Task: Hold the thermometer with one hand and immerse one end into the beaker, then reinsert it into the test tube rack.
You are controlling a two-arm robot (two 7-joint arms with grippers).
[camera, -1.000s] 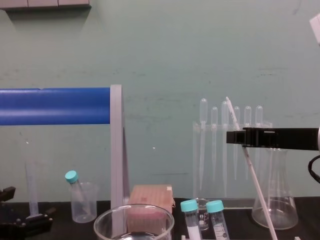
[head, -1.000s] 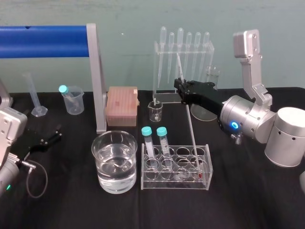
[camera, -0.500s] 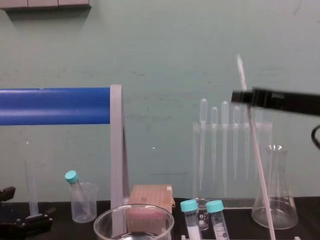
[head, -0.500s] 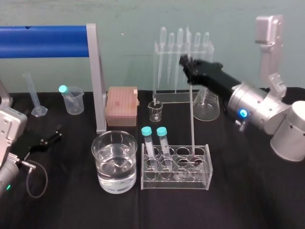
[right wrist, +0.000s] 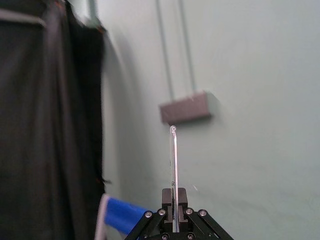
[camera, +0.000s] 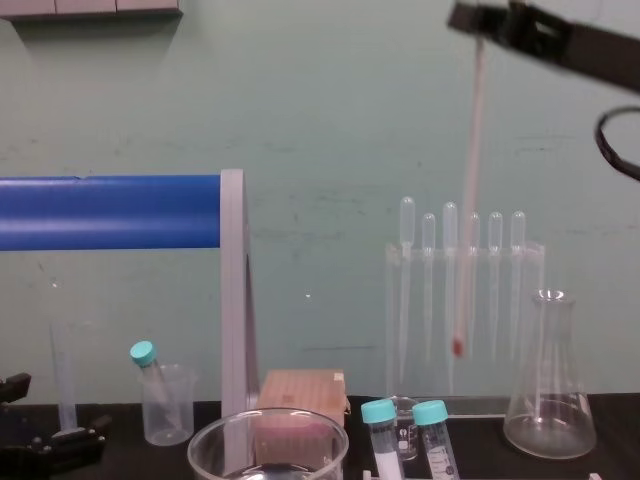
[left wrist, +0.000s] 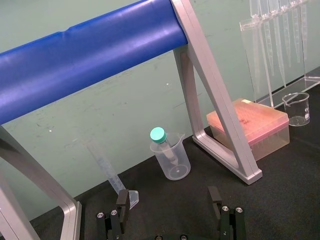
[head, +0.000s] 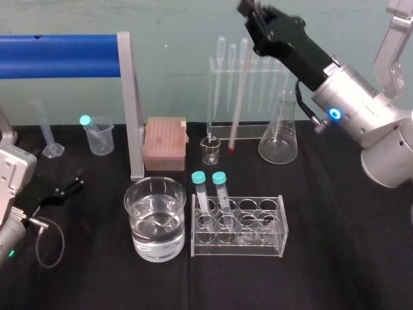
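Above the black desk, the raised right gripper has its jaws grasping the thermometer, which hangs in the air red tip down. The left gripper lies at the desk's left, jaws released. The beaker holds clear liquid, just beside the test tube rack with two teal-capped tubes.
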